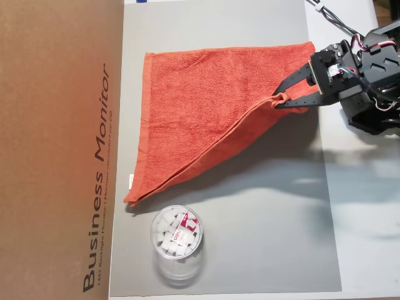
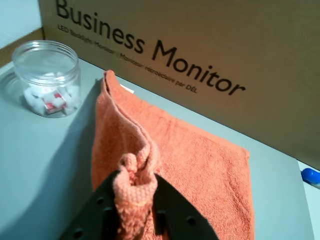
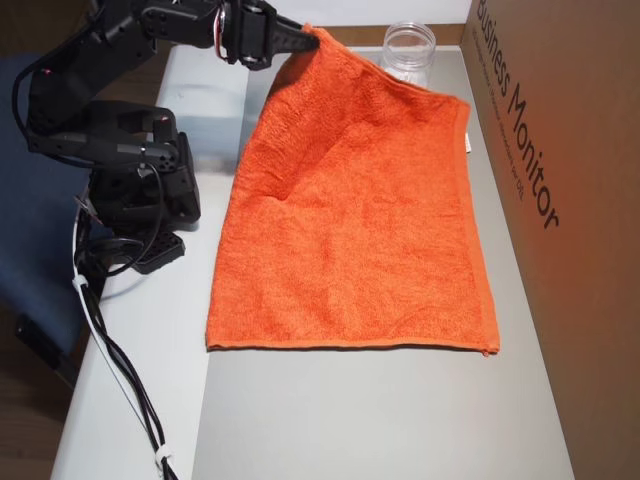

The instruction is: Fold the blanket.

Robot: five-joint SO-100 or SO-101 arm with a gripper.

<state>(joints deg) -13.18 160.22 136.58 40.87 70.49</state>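
Note:
The orange-red blanket (image 1: 206, 106) lies on the grey mat (image 1: 262, 237) with one corner raised off it. My gripper (image 1: 279, 100) is shut on that corner at the blanket's right side in an overhead view. A diagonal fold runs from the held corner down to the lower-left corner near the small white tag (image 1: 131, 182). In the wrist view the black fingers (image 2: 172, 210) pinch a bunched corner of the blanket (image 2: 200, 165). In an overhead view the gripper (image 3: 315, 38) holds the corner high at the top, and the rest of the blanket (image 3: 350, 230) lies spread flat.
A clear plastic jar (image 1: 177, 240) of small white items stands on the mat just below the blanket's lower-left corner. A tall cardboard "Business Monitor" box (image 1: 56, 150) walls the mat's left side. The arm's base (image 3: 130, 190) sits beside the mat. A blue object (image 2: 311, 176) shows at the edge of the wrist view.

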